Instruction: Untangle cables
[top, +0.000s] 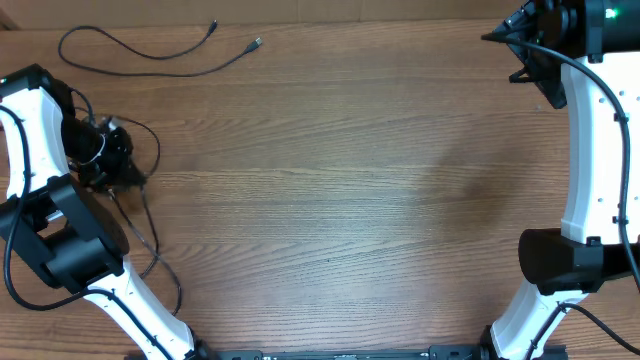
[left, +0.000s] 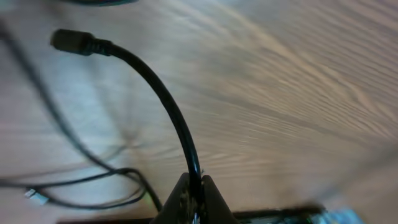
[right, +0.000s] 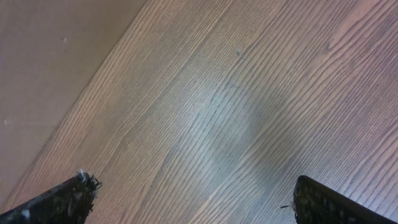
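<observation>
Mid-task, separating step.

- Left wrist view: left gripper (left: 194, 186) pinched shut on held cable (left: 178, 118) at lower centre. Rises from the fingers in a stiff arc to a black plug (left: 71, 41) at upper left, lifted off table (left: 298, 93).
- Same view, lower left: loops (left: 121, 171) lying flat on the wood, thin and partly blurred, with a silvery plug (left: 34, 196) at one end.
- Overhead: all of this at left edge, mid-height, with slack trailing down toward lower left corner beside the arm.
- Overhead, upper left: free cable (top: 190, 74) spread in one long open curve, both ends apart, touching nothing else. Counts as done.
- Right gripper (right: 196, 196) gaping wide, nothing between the fingers, only bare wood below. Sits at upper right of overhead, well apart from every cable.

Judgement: one of three sorted, second in hand, third among the loops. Cannot tell whether the two are knotted or merely crossing.

Next move calls for drawing held cable out toward the open middle of the table, low and slow, with an eye on the loops. If dragged along, needs right gripper brought across to pin or lift the other strand. Risks: grip sits far from the plug, so the cord may slip, and a pull may tighten a crossing.
</observation>
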